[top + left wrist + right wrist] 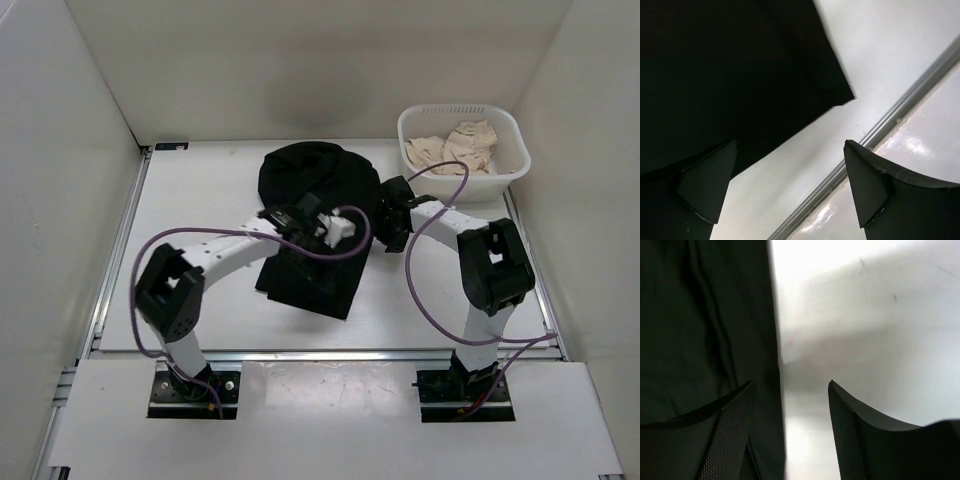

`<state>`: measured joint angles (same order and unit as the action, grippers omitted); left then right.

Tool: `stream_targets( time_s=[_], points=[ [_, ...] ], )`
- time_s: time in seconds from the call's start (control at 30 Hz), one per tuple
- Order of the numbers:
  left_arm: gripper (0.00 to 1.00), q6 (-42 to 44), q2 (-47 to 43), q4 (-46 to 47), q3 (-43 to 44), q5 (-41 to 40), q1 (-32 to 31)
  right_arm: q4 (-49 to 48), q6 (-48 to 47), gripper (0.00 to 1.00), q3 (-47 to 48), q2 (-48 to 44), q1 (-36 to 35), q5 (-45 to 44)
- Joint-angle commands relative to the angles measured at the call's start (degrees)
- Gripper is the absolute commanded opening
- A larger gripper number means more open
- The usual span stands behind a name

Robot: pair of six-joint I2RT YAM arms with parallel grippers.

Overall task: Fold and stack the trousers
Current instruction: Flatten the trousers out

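The left jaws are spread: one finger (705,185) lies over the black trousers (310,225), the other over bare bench (190,200) near a metal rail (880,132). The right jaws are spread too, straddling the trousers' straight edge. In the top view the trousers sit mid-frame, bunched at their upper end. A white basket (470,178) of cream cloths (455,148) stands upper right, near the right arm (485,265). Open bench lies at left.
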<state>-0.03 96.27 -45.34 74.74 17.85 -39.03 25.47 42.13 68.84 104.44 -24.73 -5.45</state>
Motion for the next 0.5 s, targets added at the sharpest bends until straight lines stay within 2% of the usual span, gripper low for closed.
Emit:
stream_targets(
  time_s=[0.0,0.07,0.13,0.17,0.2,0.27,0.33,0.4,0.43,0.47],
  points=[
    [1.00,0.03,2.25,2.17,-1.86,0.98,-6.14,-5.62,3.92,0.64,3.31,2.34,0.21,2.99],
    [0.99,0.03,3.48,4.72,-4.24,-1.14,-6.77,-5.61,4.62,0.63,3.32,3.48,0.21,2.99],
    [0.88,0.03,4.27,7.36,-6.62,-4.56,-6.77,-7.01,5.94,0.63,2.54,4.01,0.21,4.73],
    [0.74,0.03,5.15,7.90,-6.62,-5.71,-6.77,-7.02,5.95,0.63,2.53,4.01,0.21,4.75],
    [0.69,0.03,5.68,7.90,-7.23,-7.20,-6.77,-7.02,6.47,0.63,2.53,4.54,0.21,5.27],
    [0.67,0.03,7.34,7.90,-7.24,-7.21,-6.77,-6.06,6.47,0.63,3.14,5.94,-0.32,5.28],
    [0.56,0.03,8.14,7.90,-6.62,-6.08,-6.77,-3.52,6.47,0.63,5.16,7.61,-1.02,3.79],
    [0.41,0.03,8.85,7.90,-6.10,-6.07,-6.77,-1.14,6.47,0.53,6.57,9.28,-1.54,3.17],
    [0.25,0.03,9.54,7.90,-6.10,-5.46,-6.77,0.70,7.17,0.46,6.57,9.29,-1.55,3.17],
    [0.19,0.03,9.55,7.90,-6.10,-4.84,-6.77,0.72,7.18,0.39,6.57,9.29,-1.55,2.56]
  ],
)
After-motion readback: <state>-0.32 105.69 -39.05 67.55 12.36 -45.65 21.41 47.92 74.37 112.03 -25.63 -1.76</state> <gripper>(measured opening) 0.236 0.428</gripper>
